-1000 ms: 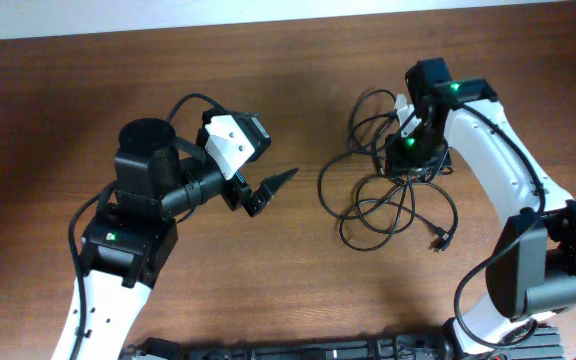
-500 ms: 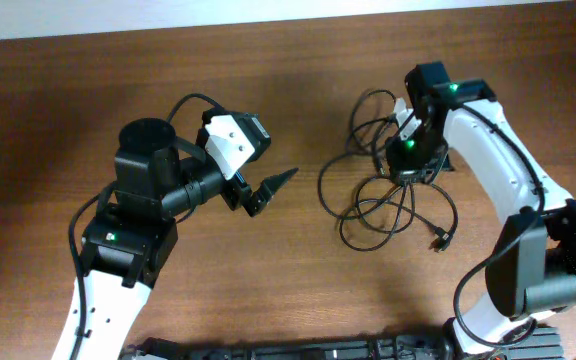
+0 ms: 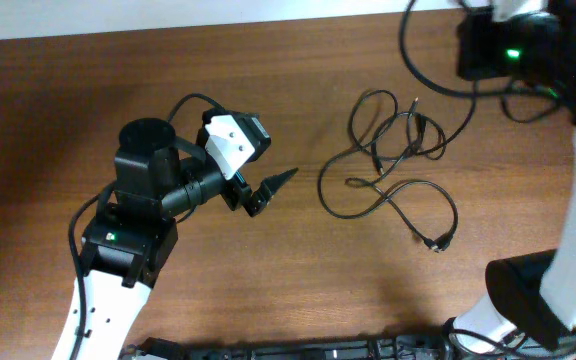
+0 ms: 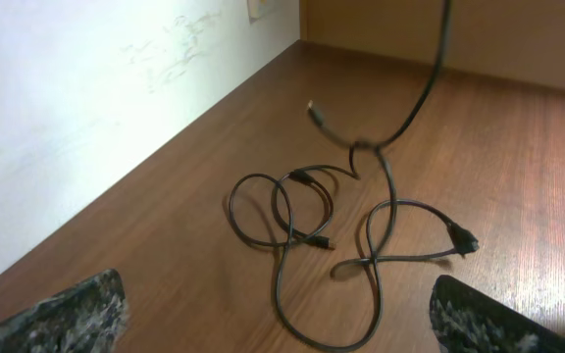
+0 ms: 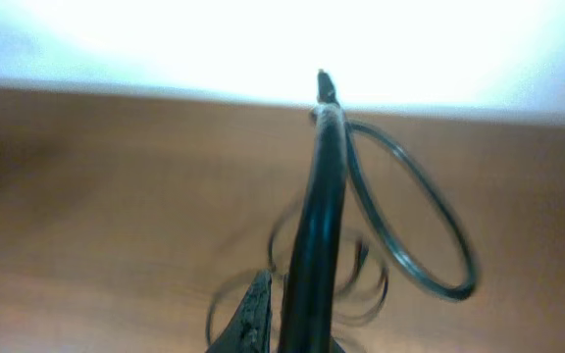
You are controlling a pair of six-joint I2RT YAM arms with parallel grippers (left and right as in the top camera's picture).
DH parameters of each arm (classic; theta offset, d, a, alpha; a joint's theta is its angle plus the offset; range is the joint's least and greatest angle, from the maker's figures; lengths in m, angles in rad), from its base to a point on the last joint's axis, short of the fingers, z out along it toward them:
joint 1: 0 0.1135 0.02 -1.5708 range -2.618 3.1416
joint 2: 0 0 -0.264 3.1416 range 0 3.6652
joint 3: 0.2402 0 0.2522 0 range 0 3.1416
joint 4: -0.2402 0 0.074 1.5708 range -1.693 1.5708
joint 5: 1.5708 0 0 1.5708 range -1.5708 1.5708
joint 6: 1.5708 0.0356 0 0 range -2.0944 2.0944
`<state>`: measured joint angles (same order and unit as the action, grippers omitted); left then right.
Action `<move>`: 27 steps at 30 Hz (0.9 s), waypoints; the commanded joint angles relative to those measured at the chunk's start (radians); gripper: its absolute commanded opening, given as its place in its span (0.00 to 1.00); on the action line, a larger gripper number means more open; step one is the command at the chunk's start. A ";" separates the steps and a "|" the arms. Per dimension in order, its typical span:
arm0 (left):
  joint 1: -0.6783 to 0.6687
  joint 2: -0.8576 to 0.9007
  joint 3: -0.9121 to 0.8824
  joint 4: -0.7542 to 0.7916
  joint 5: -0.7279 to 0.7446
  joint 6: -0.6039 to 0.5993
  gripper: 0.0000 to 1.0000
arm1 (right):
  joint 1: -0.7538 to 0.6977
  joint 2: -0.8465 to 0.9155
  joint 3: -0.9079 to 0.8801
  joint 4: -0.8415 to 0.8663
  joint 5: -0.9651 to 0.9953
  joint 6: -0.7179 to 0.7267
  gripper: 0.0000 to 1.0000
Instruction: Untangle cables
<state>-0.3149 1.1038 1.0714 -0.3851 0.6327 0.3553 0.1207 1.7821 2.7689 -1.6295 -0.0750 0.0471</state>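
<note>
I am pinching one cord (image 5: 320, 176) in my right hand (image 5: 292, 328) high over 1 o'clock of the bench (image 3: 68, 100), my left hand (image 3: 271, 190) is hovering spread at 9 o'clock, and the cables (image 3: 393, 170) are lying crossed toward 3 o'clock, so, I am thinking, most untangling is remaining.

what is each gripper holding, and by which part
The right gripper pinches a cable on its cord, with a short end poking out beyond the grip. The left gripper is open, holding nothing.
</note>
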 commanded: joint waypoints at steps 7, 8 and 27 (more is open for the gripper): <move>-0.004 0.000 0.010 0.000 0.015 0.004 0.99 | 0.003 -0.009 0.132 -0.069 -0.002 -0.040 0.04; -0.004 0.000 0.010 0.000 0.015 0.004 0.99 | 0.003 -0.009 0.084 -0.069 -0.002 -0.040 0.04; -0.003 0.001 0.010 -0.021 0.015 0.004 0.99 | 0.002 -0.009 -0.618 -0.069 0.078 -0.040 0.04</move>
<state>-0.3149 1.1038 1.0714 -0.4046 0.6327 0.3553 0.1207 1.7855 2.1799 -1.6924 -0.0444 0.0147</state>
